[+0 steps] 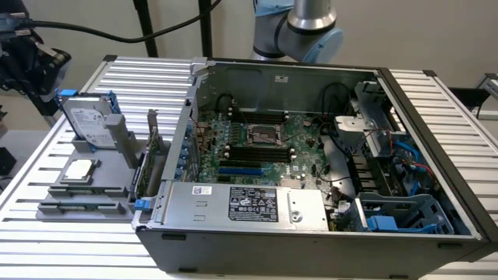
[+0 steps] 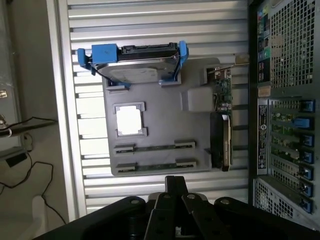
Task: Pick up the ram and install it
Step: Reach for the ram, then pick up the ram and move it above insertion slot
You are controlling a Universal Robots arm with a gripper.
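Two ram sticks (image 2: 155,147) (image 2: 156,164) lie edge-up, side by side, in clips on a grey fixture tray (image 2: 165,120). In the exterior view the same sticks (image 1: 87,189) (image 1: 83,205) sit at the tray's near end, left of the open computer case (image 1: 311,233). My gripper (image 2: 175,184) hangs above the slatted table just off the tray's edge nearest the sticks. Its fingers are shut with nothing between them. Its black body (image 1: 27,70) is high at the exterior view's left, nearer the camera than the hard drive. Black memory slots (image 1: 257,153) run across the motherboard.
On the tray also stand a silver hard drive in a blue frame (image 2: 137,65), a green expansion card with a metal bracket (image 2: 222,120) and a square processor (image 2: 129,120). The case holds a power supply (image 1: 241,204), cables and a blue drive cage (image 1: 404,216).
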